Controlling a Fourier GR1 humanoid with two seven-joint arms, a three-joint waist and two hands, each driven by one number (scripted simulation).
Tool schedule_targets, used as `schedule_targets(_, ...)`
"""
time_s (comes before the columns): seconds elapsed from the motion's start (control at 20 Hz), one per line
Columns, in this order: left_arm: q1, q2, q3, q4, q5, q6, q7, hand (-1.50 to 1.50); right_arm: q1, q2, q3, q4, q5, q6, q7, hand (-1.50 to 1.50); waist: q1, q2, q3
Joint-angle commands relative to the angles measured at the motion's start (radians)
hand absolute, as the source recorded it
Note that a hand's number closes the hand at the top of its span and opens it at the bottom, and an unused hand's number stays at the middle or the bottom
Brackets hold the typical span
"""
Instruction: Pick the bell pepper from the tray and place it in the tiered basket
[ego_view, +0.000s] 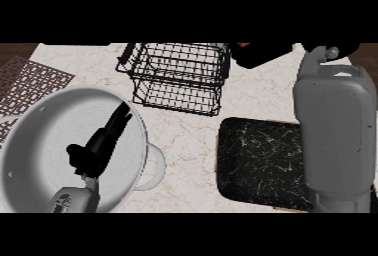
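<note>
Black tray (266, 165) sits bare because the bell pepper (243, 45), just a red sliver, is up beside the tiered basket (177, 75), right hand (262, 55) fingers seemingly curled round it; left hand (100, 141) rests straight-fingered over a white bowl (44, 130)

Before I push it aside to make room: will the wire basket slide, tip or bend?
Probably light: the basket is thin open wire. Likely stiff, since its grid lines run straight. With two tiers stacked, a high push may tip it rather than slide it.
</note>
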Motion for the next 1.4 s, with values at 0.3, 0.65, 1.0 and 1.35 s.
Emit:
schedule_targets(0.3, -0.027, -0.008, -0.003, 0.025, -0.007, -0.007, 0.005, 0.00, -0.359, 0.039, -0.018, 0.519, 0.005, -0.185, -0.001, 1.50, 0.015, 0.008, -0.002)
schedule_targets(0.65, -0.017, -0.012, -0.024, 0.048, -0.016, -0.032, -0.026, 0.00, -0.482, 0.039, 0.007, 0.842, -0.051, -0.364, -0.070, 1.50, 0.051, 0.018, -0.003)
schedule_targets(1.0, -0.023, -0.019, -0.029, 0.027, -0.023, -0.025, -0.015, 0.00, -0.545, 0.039, 0.009, 1.067, -0.123, -0.485, -0.189, 1.50, 0.067, 0.023, -0.003)
schedule_targets(1.35, -0.028, -0.036, -0.045, -0.002, -0.022, -0.026, 0.002, 0.00, -0.583, 0.039, -0.041, 1.182, -0.286, -0.533, -0.258, 1.50, 0.082, 0.024, -0.003)
